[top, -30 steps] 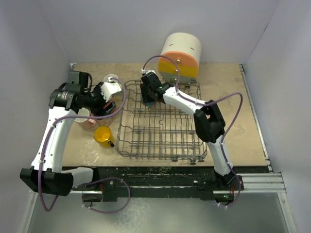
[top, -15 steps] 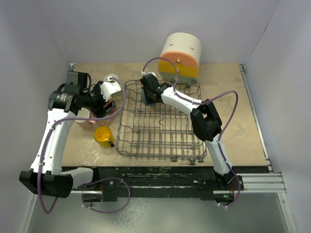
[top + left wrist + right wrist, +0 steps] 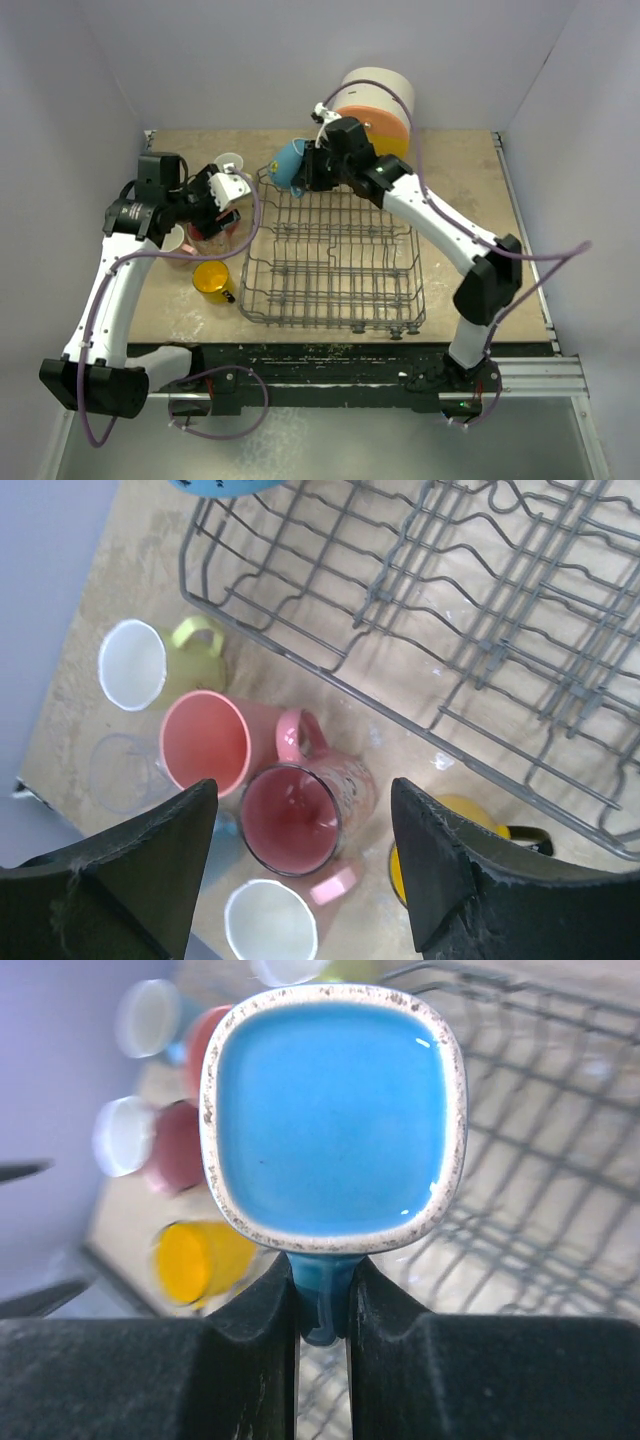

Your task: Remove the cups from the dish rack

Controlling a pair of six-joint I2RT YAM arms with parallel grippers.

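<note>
beige tabletop (image 3: 480, 200): right gripper (image 3: 320, 1295) clamps a blue ceramic mug (image 3: 330, 1120) by its handle above the grey wire dish rack (image 3: 330, 260) corner; left gripper (image 3: 300, 800) released.

Glossy blue glazed mug (image 3: 330, 1120) with speckled rim, grey metal wire rack (image 3: 330, 255), matt mottled stone-look worktop (image 3: 470, 220), matt grainy black plastic right end effector (image 3: 320, 1270), smooth clear glass (image 3: 120, 772).

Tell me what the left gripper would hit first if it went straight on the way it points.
The left gripper would probably meet the dark red cup first; it stands centred between the open jaws, though depth is unclear.
</note>
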